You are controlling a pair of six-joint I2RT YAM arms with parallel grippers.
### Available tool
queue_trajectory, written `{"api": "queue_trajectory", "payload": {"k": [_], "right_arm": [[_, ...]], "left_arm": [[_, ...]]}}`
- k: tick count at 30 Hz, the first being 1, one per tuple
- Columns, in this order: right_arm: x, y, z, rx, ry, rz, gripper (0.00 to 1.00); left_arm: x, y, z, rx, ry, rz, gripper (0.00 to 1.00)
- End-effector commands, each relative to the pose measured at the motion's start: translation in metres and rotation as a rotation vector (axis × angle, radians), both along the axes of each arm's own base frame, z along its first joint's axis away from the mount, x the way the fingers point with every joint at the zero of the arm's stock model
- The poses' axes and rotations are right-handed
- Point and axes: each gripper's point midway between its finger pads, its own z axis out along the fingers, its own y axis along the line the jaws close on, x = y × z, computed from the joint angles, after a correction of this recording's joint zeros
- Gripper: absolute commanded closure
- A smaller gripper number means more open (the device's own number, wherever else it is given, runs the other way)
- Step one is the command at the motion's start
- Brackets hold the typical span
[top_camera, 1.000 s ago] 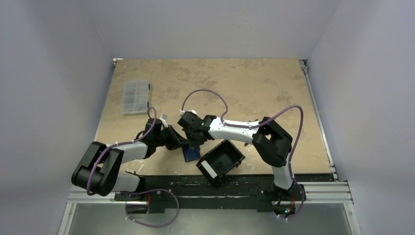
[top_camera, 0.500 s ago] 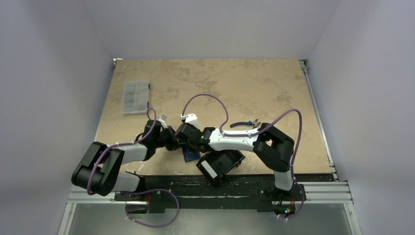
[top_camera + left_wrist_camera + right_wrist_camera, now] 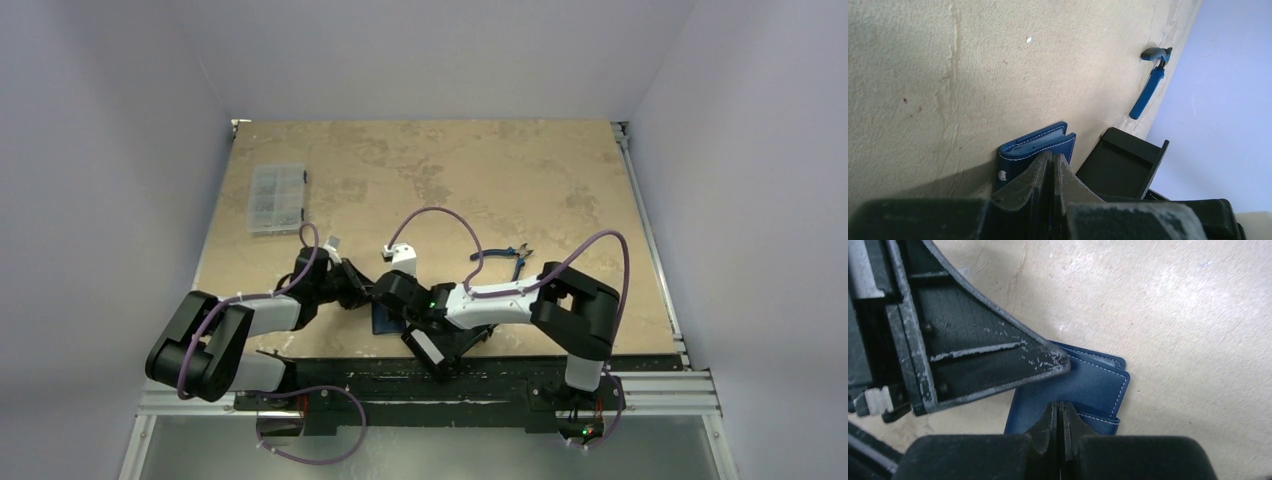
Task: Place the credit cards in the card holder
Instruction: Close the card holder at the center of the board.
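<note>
While your left gripper (image 3: 1051, 159) pinched the card holder (image 3: 1034, 146) just beside the black tray (image 3: 1120, 165), your right gripper (image 3: 1060, 409) was pressed together against it; no loose cards showed, so probably nearly done.

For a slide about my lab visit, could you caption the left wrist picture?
Left gripper shut on the blue card holder, with the tan table, a black tray and blue-handled pliers beyond.

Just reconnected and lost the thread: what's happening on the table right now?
Both arms work the card holder at the near edge of the table. The left pincer and the right pincer are each shut on part of it. It lies slightly open beside the black tray. No credit card shows.
</note>
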Motion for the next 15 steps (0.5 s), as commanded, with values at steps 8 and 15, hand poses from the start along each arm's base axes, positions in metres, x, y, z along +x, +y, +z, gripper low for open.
{"api": "queue_trajectory", "payload": {"k": [8,15], "right_arm": [[-0.072,-0.059,-0.076,-0.123,0.28,0.162,1.0],[-0.047,-0.047,-0.051,-0.033,0.236,0.255,1.0]], "left_arm": [[0.002,-0.003,0.017,0.034,-0.069,-0.092,0.84],[-0.005,0.027,0.047,0.202,-0.112,-0.033,0.5]]}}
